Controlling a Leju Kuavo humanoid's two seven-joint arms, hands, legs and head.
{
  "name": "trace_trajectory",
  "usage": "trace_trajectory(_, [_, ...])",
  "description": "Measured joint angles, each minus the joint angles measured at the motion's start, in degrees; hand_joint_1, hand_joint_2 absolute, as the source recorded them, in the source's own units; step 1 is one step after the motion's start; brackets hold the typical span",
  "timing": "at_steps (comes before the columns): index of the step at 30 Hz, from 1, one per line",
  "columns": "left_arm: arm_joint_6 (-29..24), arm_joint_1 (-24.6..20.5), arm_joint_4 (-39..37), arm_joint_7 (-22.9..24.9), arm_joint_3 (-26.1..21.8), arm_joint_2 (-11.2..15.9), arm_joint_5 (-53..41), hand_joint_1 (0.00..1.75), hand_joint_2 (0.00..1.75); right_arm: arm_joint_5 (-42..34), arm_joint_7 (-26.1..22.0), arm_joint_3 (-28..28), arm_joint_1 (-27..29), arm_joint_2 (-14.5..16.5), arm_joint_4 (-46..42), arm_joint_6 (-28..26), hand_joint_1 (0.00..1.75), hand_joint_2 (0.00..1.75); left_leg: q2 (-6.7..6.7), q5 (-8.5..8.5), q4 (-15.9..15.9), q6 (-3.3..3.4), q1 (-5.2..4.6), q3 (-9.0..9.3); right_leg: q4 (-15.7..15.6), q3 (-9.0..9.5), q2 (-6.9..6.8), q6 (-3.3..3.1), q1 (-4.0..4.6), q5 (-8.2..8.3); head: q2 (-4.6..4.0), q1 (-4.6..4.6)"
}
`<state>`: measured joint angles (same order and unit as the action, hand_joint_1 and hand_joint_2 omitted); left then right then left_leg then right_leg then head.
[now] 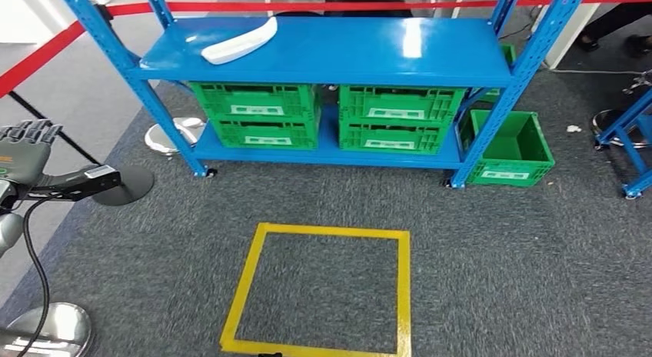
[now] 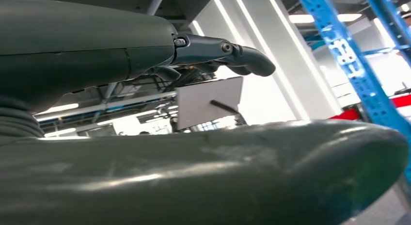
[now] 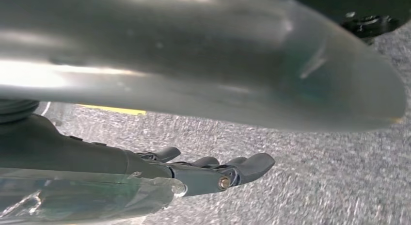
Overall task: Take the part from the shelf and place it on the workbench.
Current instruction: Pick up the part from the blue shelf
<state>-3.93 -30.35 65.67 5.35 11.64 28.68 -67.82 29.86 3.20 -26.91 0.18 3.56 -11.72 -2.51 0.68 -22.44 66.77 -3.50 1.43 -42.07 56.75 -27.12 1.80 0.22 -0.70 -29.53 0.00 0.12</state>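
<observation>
The part (image 1: 240, 41) was a white, elongated, gently curved moulded piece with rounded ends. It lay flat on the top deck of the blue shelf (image 1: 361, 53), toward that deck's left end and near its front edge. Its long axis ran diagonally: the broader end pointed toward the shelf's front-left corner, and the narrower, upturned end pointed toward the rear. Nothing touched the part other than the shelf deck.

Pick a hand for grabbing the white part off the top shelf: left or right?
Left, probably. The white part lies toward the shelf's left end, and the left hand is raised and empty on that side; the right hand faces carpet.
</observation>
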Motion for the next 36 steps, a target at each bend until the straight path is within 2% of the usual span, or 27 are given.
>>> trace_trajectory(1, [0.0,0.1,0.0,0.0,0.0,0.0,0.0,0.00,0.00,0.0,0.0,0.0,0.2,0.0,0.0,0.0,0.00,0.00,-0.03,3.79,-4.0,0.34,-0.16,0.57,-0.3,1.34,0.17,0.23,0.05,-0.97,-0.01,-0.03])
trace_trajectory(2, [0.0,0.1,0.0,0.0,0.0,0.1,0.0,0.00,0.00,0.0,0.0,0.0,0.2,0.0,0.1,0.0,0.00,0.00,-0.07,5.90,-7.6,0.72,-0.38,1.59,-0.7,2.56,0.39,0.56,0.14,-1.97,-0.01,-0.10])
trace_trajectory(3, [0.0,0.2,-0.1,0.0,0.0,0.2,0.0,0.00,0.00,0.0,0.0,0.0,0.2,0.1,0.1,0.0,0.00,0.00,-0.09,6.33,-9.8,1.08,-0.57,2.52,-1.2,3.57,0.52,0.93,0.20,-2.84,-0.02,-0.14])
trace_trajectory(5, [0.1,0.2,0.0,-0.1,-0.1,0.4,0.1,0.00,0.00,0.1,0.0,0.0,-0.1,0.1,0.1,0.0,0.00,0.00,-0.19,3.89,-11.3,1.87,-0.76,4.20,-1.7,5.30,0.58,1.70,0.29,-3.22,-0.02,-0.25])
trace_trajectory(7, [0.1,-0.1,0.2,-0.3,-0.2,0.6,0.1,0.00,0.00,0.3,0.0,-0.1,-0.5,0.0,0.0,0.1,0.00,0.00,-0.27,2.11,-11.9,2.62,-0.47,5.92,1.6,4.54,0.22,2.33,0.38,-1.26,-0.02,-0.19])
trace_trajectory(9, [0.2,0.2,0.2,-0.5,-0.1,0.5,0.2,0.00,0.00,0.5,0.0,-0.1,-0.7,0.0,0.0,0.1,0.00,0.00,-0.30,0.43,-12.7,3.14,-0.22,8.58,9.3,0.03,-0.45,2.72,0.49,0.25,-0.01,0.07])
trace_trajectory(10, [0.3,0.5,0.2,-0.6,-0.1,0.5,0.3,0.00,0.00,0.5,0.1,-0.1,-0.7,0.0,0.0,0.1,0.00,0.00,-0.31,-0.52,-13.2,3.27,-0.22,10.07,12.9,-2.75,-0.83,2.81,0.52,-0.57,-0.02,0.22])
trace_trajectory(12, [0.4,1.1,0.2,-0.7,0.1,0.2,0.4,0.00,0.00,0.5,0.1,-0.1,-0.5,0.0,0.0,0.1,0.00,0.00,-0.37,-2.45,-14.2,3.39,-0.24,13.22,16.6,-8.02,-1.12,2.87,0.62,-5.63,-0.02,0.39])
trace_trajectory(13, [0.4,1.3,0.2,-0.7,0.2,0.1,0.4,0.00,0.00,0.5,0.1,-0.1,-0.2,0.0,0.0,0.1,0.00,0.00,-0.43,-3.41,-14.7,3.40,-0.25,14.87,16.4,-10.12,-1.17,2.84,0.66,-8.10,-0.02,0.49])
trace_trajectory(14, [0.4,1.3,0.2,-0.7,0.2,0.0,0.4,0.00,0.00,0.5,0.1,-0.1,0.1,0.0,0.1,0.1,0.00,0.00,-0.51,-4.45,-15.2,3.37,-0.27,16.69,14.9,-11.92,-1.18,2.75,0.70,-9.15,-0.02,0.53])
trace_trajectory(15, [0.4,1.3,0.2,-0.7,0.2,0.0,0.4,0.00,0.00,0.5,0.1,-0.1,0.4,0.0,0.1,0.1,0.00,0.00,-0.57,-5.54,-15.8,3.29,-0.31,18.60,12.4,-13.37,-1.19,2.54,0.74,-7.62,-0.02,0.57])
trace_trajectory(16, [0.4,1.5,0.1,-0.7,0.2,-0.2,0.4,0.00,0.00,0.5,0.2,-0.1,0.7,0.0,0.2,0.1,0.00,0.00,-0.62,-6.72,-16.3,3.17,-0.35,20.43,8.8,-14.31,-1.24,2.15,0.83,-2.64,-0.02,0.57])
trace_trajectory(18, [0.5,1.8,0.0,-0.7,0.3,-0.5,0.4,0.00,0.00,0.5,0.2,-0.1,1.3,0.0,0.4,0.1,0.00,0.00,-0.82,-9.45,-17.2,2.76,-0.58,24.40,1.2,-15.16,-1.41,1.32,1.20,8.96,-0.01,0.55])
trace_trajectory(19, [0.6,1.9,0.0,-0.7,0.4,-0.6,0.4,0.00,0.00,0.6,0.2,-0.1,1.4,0.0,0.5,0.1,0.00,0.00,-0.90,-10.68,-18.2,2.56,-0.61,26.96,-1.1,-14.45,-1.44,0.91,1.40,12.24,-0.01,0.46])
trace_trajectory(20, [0.6,1.7,0.0,-0.7,0.3,-0.6,0.4,0.00,0.00,0.6,0.2,-0.2,1.2,0.0,0.4,0.1,0.00,0.00,-1.00,-10.70,-18.0,2.30,-0.66,28.93,-2.3,-13.38,-1.41,0.62,1.58,12.45,-0.01,0.44])
trace_trajectory(21, [0.5,1.2,0.1,-0.7,0.2,-0.4,0.4,0.00,0.00,0.6,0.3,-0.2,0.7,0.0,0.4,0.1,0.00,0.00,-1.02,-9.83,-16.6,2.04,-0.64,29.66,-2.4,-11.61,-1.29,0.29,1.67,11.52,0.00,0.43])
trace_trajectory(22, [0.5,0.6,0.3,-0.7,0.0,-0.2,0.5,0.00,0.00,0.7,0.2,-0.2,0.2,0.0,0.3,0.1,0.00,0.00,-0.95,-8.53,-13.8,1.77,-0.54,29.27,-2.7,-10.13,-1.19,0.02,1.67,10.69,-0.02,0.37])
trace_trajectory(23, [0.4,-0.2,0.3,-0.6,-0.1,0.0,0.4,0.00,0.00,0.8,0.2,-0.3,-0.3,0.0,0.3,0.1,0.00,0.00,-0.92,-7.62,-9.6,1.46,-0.51,27.32,-2.8,-9.00,-1.11,-0.23,1.64,10.33,-0.02,0.21])
trace_trajectory(24, [0.4,-0.7,0.4,-0.6,-0.2,0.2,0.4,0.00,0.00,0.8,0.2,-0.3,-0.8,-0.1,0.2,0.1,0.00,0.00,-0.83,-8.39,-5.8,1.23,-0.48,25.05,-2.9,-8.08,-1.07,-0.51,1.54,10.31,-0.02,0.01])
trace_trajectory(27, [0.4,-0.8,0.5,-0.6,-0.2,0.6,0.3,0.00,0.00,0.9,0.1,-0.5,-1.0,0.0,0.2,0.1,0.00,0.00,-0.77,-15.83,0.5,0.88,-0.46,18.46,-2.5,-6.42,-1.15,-1.04,1.40,10.21,-0.02,-0.43])
trace_trajectory(28, [0.4,-0.6,0.5,-0.5,-0.2,0.6,0.3,0.00,0.00,1.0,0.1,-0.5,-0.9,0.0,0.2,0.2,0.00,0.00,-0.77,-17.48,0.9,0.85,-0.45,16.39,-2.3,-6.06,-1.16,-1.03,1.38,9.84,-0.01,-0.52])
trace_trajectory(29, [0.3,-0.5,0.5,-0.5,-0.2,0.7,0.3,0.00,0.00,1.0,0.1,-0.6,-0.8,0.0,0.2,0.2,0.00,0.00,-0.77,-17.58,0.4,0.85,-0.44,14.60,-2.1,-5.75,-1.12,-0.92,1.36,9.36,-0.02,-0.54])
trace_trajectory(30, [0.3,-0.4,0.5,-0.5,-0.2,0.7,0.2,0.00,0.00,1.1,0.1,-0.6,-0.8,0.0,0.2,0.2,0.00,0.00,-0.76,-15.81,-1.3,0.86,-0.43,13.21,-1.8,-5.46,-1.06,-0.78,1.29,8.82,-0.01,-0.59])
trace_trajectory(32, [0.3,0.0,0.5,-0.5,-0.2,0.9,0.2,0.00,0.00,1.1,0.2,-0.6,-0.6,0.0,0.2,0.2,0.00,0.00,-0.74,-7.55,-6.9,0.75,-0.28,11.28,-1.1,-5.19,-0.90,-0.30,1.22,7.71,-0.02,-0.66])
trace_trajectory(33, [0.3,0.2,0.4,-0.4,-0.2,0.9,0.2,0.00,0.00,1.2,0.1,-0.7,-0.6,0.0,0.2,0.2,0.00,0.00,-0.74,-4.06,-9.4,0.89,-0.28,10.65,-0.8,-5.27,-0.75,0.01,1.22,7.23,-0.02,-0.74])
trace_trajectory(34, [0.3,0.6,0.4,-0.4,-0.2,0.9,0.2,0.00,0.00,1.2,0.1,-0.7,-0.6,0.0,0.2,0.2,0.00,0.00,-0.78,-1.71,-11.0,1.16,-0.32,10.09,-0.5,-5.49,-0.63,0.40,1.25,6.76,-0.02,-0.78])
trace_trajectory(36, [0.3,1.1,0.4,-0.3,-0.2,0.9,0.1,0.00,0.00,1.4,0.1,-0.9,-0.5,0.0,0.1,0.1,0.00,0.00,-0.93,-1.29,-11.6,2.03,-0.45,9.60,-0.3,-5.78,-0.51,1.12,1.22,6.04,-0.02,-0.81])
